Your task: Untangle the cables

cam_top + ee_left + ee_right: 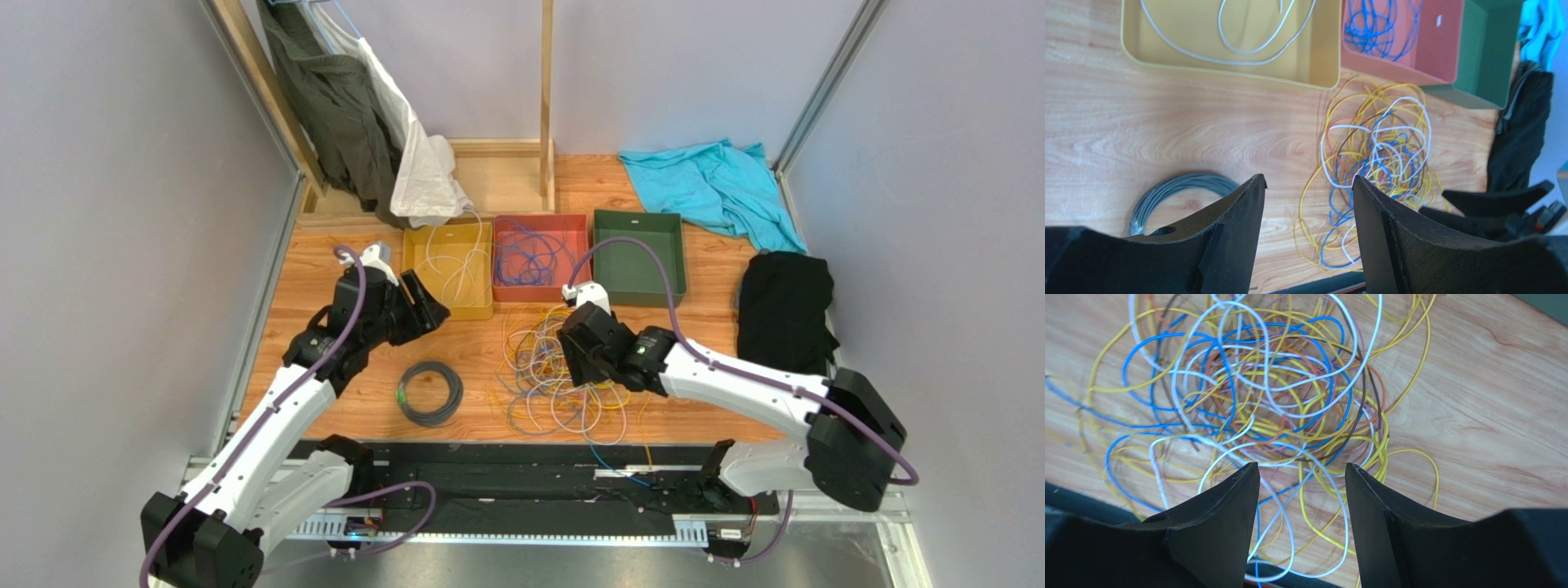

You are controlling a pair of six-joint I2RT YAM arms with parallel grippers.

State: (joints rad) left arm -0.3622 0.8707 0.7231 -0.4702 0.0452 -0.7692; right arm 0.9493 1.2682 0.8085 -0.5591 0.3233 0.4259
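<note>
Progress: partly done, by my reading; white-grey wires lie in the yellow tray (pixel 1315 73), blue ones in the red tray (pixel 1447 58); most wires are not yet separated.
Left gripper (pixel 1306 180): jaws apart, nothing between them; centre-left of the top view, above bare wooden table (pixel 307 251).
Black coil (pixel 1180 179): lower centre-left, apart from the knot.
Cables (pixel 567 374): one knot at centre of the top view, just below the red tray.
Cables, axis: no single heading; loops run every way, heap roughly round, yellow strands trailing lower right.
Right gripper (pixel 1301 467): jaws apart, empty, poised directly over the knot.
</note>
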